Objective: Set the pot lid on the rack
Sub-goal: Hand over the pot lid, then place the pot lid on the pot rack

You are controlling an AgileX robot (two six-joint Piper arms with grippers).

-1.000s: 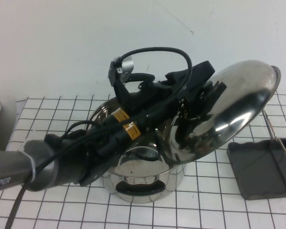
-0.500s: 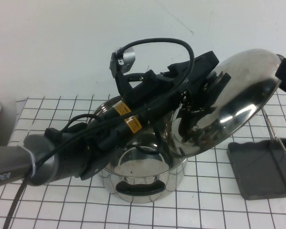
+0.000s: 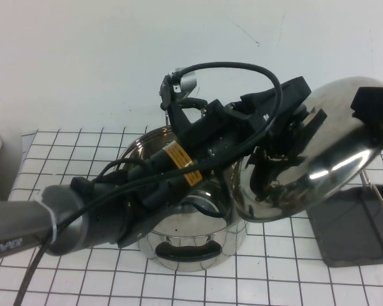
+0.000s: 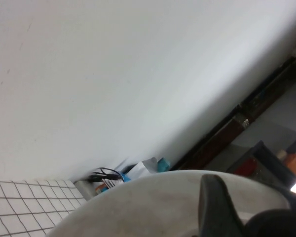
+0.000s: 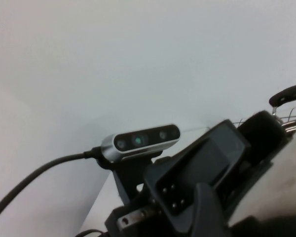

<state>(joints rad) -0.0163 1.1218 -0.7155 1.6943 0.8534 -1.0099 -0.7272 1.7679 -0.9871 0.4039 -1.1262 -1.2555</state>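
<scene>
The pot lid (image 3: 332, 159), round and shiny steel, hangs tilted in the air above the right side of the open pot (image 3: 198, 236). My left gripper (image 3: 292, 137) is shut on the lid's black knob (image 4: 276, 224), which it hides in the high view. The lid's dome (image 4: 153, 202) fills the bottom of the left wrist view. My right gripper (image 3: 373, 108) is at the lid's upper right rim, and its fingers look apart. One finger (image 5: 209, 212) stands beside the lid's surface (image 5: 281, 182). The rack (image 3: 354, 233), a dark grey tray with thin wires, sits below the lid at the right.
The steel pot with black handles stands at the middle of the white grid-lined table (image 3: 64, 146). The left arm reaches over it from the lower left. The left wrist camera (image 5: 140, 140) shows in the right wrist view. A white wall is behind.
My left arm has carried the lid up and to the right, toward the rack. My right gripper has come in from the right edge and reached the lid's upper rim.
</scene>
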